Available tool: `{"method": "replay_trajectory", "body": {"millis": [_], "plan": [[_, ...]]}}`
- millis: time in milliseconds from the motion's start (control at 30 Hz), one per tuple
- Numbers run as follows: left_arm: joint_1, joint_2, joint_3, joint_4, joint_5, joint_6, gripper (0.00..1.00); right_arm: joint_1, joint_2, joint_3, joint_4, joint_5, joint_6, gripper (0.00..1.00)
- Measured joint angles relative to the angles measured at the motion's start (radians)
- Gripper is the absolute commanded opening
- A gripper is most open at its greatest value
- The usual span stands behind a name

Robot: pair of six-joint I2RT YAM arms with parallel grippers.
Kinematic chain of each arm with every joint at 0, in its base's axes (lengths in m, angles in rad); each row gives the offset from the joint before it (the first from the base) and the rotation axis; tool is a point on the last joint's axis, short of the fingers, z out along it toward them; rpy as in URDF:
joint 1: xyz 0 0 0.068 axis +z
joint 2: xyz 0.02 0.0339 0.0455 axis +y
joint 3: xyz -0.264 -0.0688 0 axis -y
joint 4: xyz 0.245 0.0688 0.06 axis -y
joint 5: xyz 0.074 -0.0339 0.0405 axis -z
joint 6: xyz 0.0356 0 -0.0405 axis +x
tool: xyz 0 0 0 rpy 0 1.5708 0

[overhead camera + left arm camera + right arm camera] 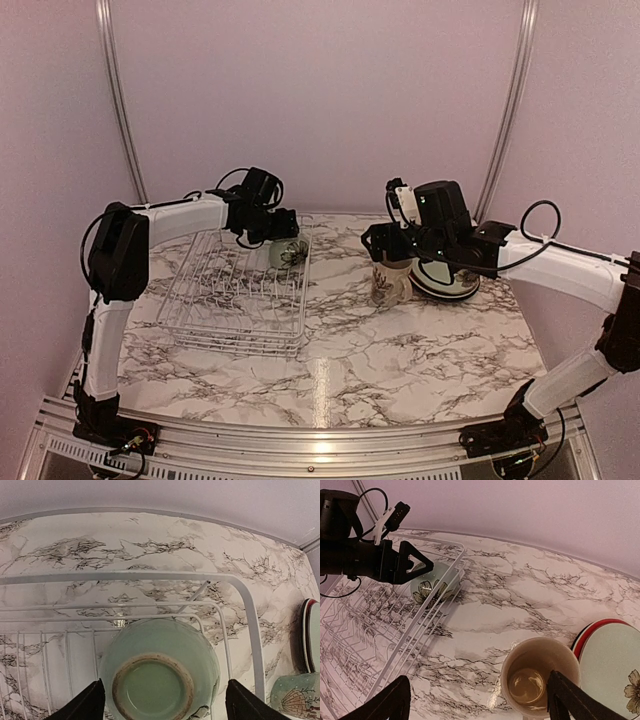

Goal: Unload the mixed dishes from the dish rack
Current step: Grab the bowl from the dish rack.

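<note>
A small pale green bowl [160, 672] leans in the far right corner of the white wire dish rack [235, 300], its foot ring facing the left wrist camera. My left gripper [162, 707] is open, one finger on each side of the bowl with a gap at both. The bowl [288, 253] also shows from above under the left gripper [272, 228]. A cream floral mug [540, 680] stands upright on the table. My right gripper [480, 705] hangs open above it, its right finger [570, 700] over the mug's rim. A pale green plate [612, 662] lies on a red plate and a dark one beside the mug.
The rack's thick rim wire [250, 625] runs close to the right of the bowl, and the back wall is just beyond it. Mug [390, 282] and stacked plates [450, 287] sit right of centre on the marble table [400, 360]. No other dishes show in the rack.
</note>
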State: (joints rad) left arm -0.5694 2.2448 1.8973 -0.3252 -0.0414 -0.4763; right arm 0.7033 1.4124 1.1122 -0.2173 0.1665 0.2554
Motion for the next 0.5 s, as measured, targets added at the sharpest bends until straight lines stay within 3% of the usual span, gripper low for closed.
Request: {"method": "replay_trajectory", "body": {"millis": [200, 367, 500], "plan": [[0.000, 0.013, 0.000, -0.005, 0.000, -0.015, 0.89, 0.000, -0.001, -0.015, 0.000, 0.000, 0.000, 0.91], [0.000, 0.014, 0.000, -0.004, 0.001, -0.027, 0.74, 0.000, -0.001, -0.018, 0.000, 0.000, 0.000, 0.91], [0.001, 0.023, 0.013, -0.009, 0.000, -0.034, 0.72, 0.000, -0.001, -0.018, 0.000, -0.001, 0.001, 0.91]]}}
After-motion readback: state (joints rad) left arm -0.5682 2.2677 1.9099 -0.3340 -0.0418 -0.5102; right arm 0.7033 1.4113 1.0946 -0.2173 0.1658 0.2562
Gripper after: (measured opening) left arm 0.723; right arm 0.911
